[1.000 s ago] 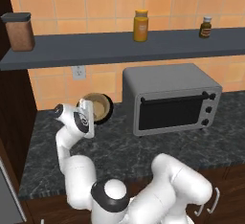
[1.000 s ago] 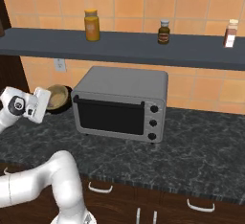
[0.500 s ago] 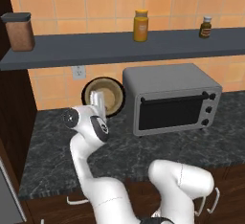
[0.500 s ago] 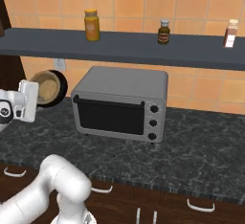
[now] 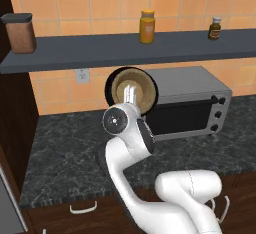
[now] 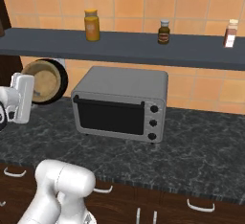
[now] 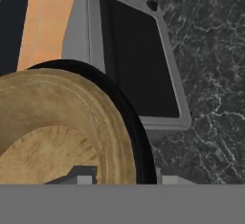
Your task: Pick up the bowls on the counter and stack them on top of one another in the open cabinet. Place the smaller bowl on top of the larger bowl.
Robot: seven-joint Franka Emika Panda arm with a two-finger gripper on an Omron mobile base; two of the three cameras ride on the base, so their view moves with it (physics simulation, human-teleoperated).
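Tan wooden smaller bowl (image 5: 132, 90) nested inside the glossy black larger bowl (image 5: 111, 84), both rigid and likely slippery, held tilted by fingers (image 5: 130, 92) pinching their rims, below the open cabinet (image 5: 100, 53).

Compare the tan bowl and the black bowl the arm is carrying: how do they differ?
Colour: the tan bowl is wood-toned with a lighter inside; the black bowl is glossy black. Size: the black bowl is wider, its rim ringing the tan bowl. Position: the tan bowl sits nested inside the black bowl. Shared: both are round, tipped on edge, lifted off the counter.
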